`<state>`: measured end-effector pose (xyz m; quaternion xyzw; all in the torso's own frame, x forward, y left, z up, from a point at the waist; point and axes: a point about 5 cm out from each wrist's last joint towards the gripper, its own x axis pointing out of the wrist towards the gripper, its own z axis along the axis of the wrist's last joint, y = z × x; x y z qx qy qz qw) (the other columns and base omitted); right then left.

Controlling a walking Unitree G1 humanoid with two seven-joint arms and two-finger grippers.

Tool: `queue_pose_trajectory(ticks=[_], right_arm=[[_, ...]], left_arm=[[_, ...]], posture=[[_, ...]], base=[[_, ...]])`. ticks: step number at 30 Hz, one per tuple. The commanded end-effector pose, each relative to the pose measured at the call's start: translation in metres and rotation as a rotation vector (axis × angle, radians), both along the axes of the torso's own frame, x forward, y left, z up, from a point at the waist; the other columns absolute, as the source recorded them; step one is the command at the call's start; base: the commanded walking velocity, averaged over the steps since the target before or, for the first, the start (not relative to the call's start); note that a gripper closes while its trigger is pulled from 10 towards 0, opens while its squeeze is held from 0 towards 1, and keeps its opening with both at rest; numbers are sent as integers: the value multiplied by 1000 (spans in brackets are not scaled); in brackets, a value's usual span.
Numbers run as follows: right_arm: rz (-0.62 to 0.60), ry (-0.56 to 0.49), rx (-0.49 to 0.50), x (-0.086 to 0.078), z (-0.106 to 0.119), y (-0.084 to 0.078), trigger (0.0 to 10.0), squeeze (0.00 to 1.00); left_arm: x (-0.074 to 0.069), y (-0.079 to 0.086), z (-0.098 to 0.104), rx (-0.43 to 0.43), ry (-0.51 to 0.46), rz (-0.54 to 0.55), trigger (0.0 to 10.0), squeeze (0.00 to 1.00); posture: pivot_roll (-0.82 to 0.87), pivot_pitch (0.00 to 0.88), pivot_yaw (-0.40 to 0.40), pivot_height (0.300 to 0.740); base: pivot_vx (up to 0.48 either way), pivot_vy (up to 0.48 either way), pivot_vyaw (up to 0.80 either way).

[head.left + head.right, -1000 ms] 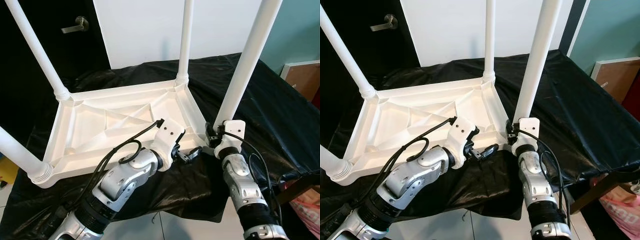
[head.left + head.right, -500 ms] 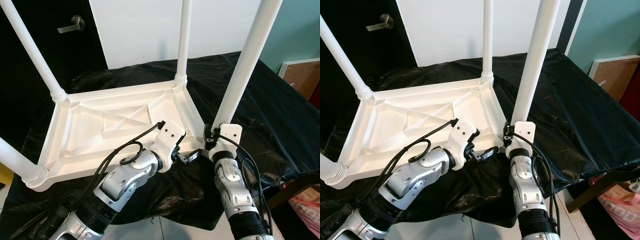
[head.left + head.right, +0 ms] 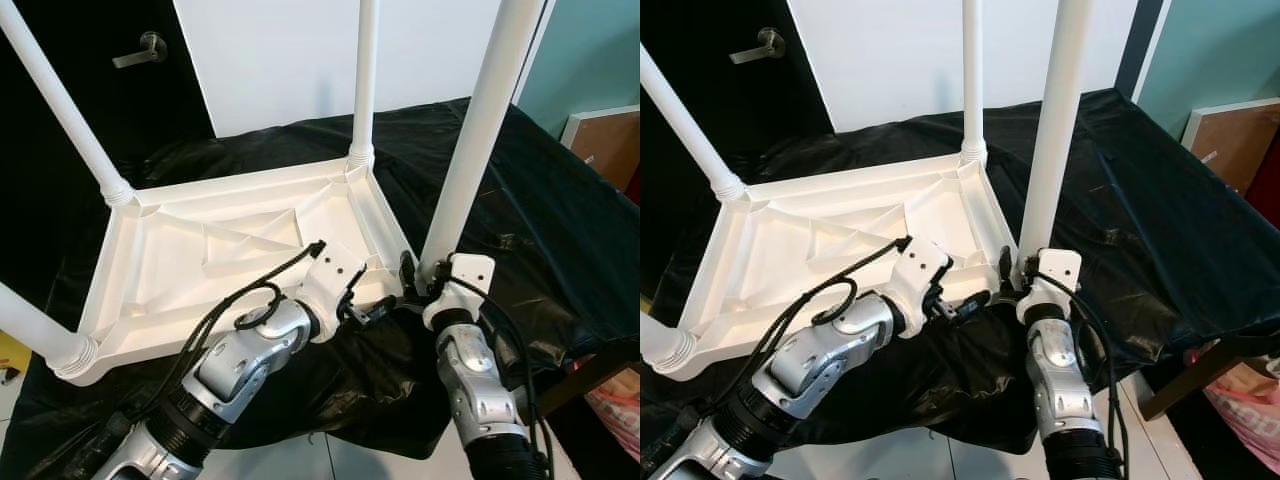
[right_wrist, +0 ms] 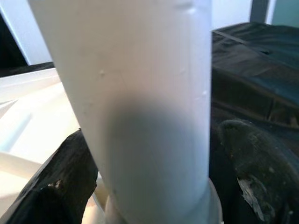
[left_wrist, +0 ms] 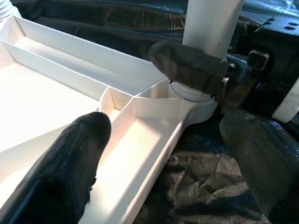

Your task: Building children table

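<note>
Your right pincer (image 3: 1025,283) stands open around the near leg (image 3: 1052,130) at its base; your left pincer (image 3: 375,310), spread, straddles the upturned table (image 3: 200,262) rim beside it, over black cloth (image 3: 560,230).

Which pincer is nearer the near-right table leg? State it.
Right. The right pincer stands open around the table leg at its base, fingers on either side. The left pincer hovers open beside the tabletop corner, just short of it.

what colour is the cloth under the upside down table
Black, slightly glossy cloth; it shows best in the left eye view.
</note>
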<state>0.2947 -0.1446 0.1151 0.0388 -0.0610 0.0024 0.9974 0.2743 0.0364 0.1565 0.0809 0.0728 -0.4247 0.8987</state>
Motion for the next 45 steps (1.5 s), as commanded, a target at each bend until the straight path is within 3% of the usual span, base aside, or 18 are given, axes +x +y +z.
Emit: queue_pose_trajectory(ticks=[1,2,4,5,15,19,23,24,26,27,28,29,35,36,39,40,45], right_arm=[[19,-9,10,-3,0,-3,10000,1000],[69,-16,-4,-3,1,-7,10000,0],[69,-16,-4,-3,1,-7,10000,0],[146,-27,-29,-3,4,-12,10000,0],[393,-22,-136,1,10,-20,10000,0],[527,1,-205,10,14,-26,10000,0],[586,16,-237,15,14,-27,10000,0],[602,23,-247,17,14,-26,8863,0],[612,28,-253,19,13,-26,8863,0],[622,34,-262,20,12,-26,1020,0],[622,34,-262,20,12,-26,1020,0],[632,42,-265,21,11,-26,0,0],[656,61,-272,24,7,-26,0,0],[659,76,-268,26,4,-27,5176,0],[654,82,-264,27,3,-27,5176,0],[652,84,-260,27,2,-28,10000,0],[625,94,-235,27,-1,-29,10000,0]], left_arm=[[-6,-2,0,2,15,-144,10000,0],[-6,-2,-1,6,15,-140,10000,0],[-6,-2,-1,6,15,-140,10000,0],[-7,-1,-3,17,12,-130,10000,0],[-8,1,-5,22,56,-121,10000,0],[-9,1,-4,24,54,-127,10000,0],[-8,2,-3,30,45,-132,10000,0],[-8,2,-3,36,38,-136,10000,0],[-8,2,-3,40,33,-138,10000,0],[-8,1,-2,41,29,-140,10000,0],[-8,1,-2,41,29,-140,10000,0],[-9,2,-2,41,27,-141,10000,0],[-11,1,-1,34,24,-156,10000,0],[-12,0,0,35,20,-171,10000,0],[-12,0,0,37,18,-175,10000,0],[-12,0,1,37,13,-179,10000,0],[-10,0,1,38,3,-170,10000,0]], posture=[[-160,51,59,740],[-163,62,57,740],[-163,62,57,740],[-162,66,55,740],[-151,79,58,740],[-149,77,58,740],[-147,76,57,740],[-142,77,58,740],[-142,77,58,740],[-136,76,58,740],[-136,76,58,740],[-134,75,60,740],[-136,66,66,740],[-139,61,65,740],[-139,61,65,740],[-137,59,61,740],[-135,57,56,740]], base=[[0,0,0],[0,0,0],[0,0,0],[0,0,0],[0,0,0],[0,0,0],[0,0,0],[0,0,0],[0,0,0],[0,0,0],[0,0,0],[0,0,0],[0,0,0],[0,0,0],[0,0,0],[0,0,0],[0,0,0]])
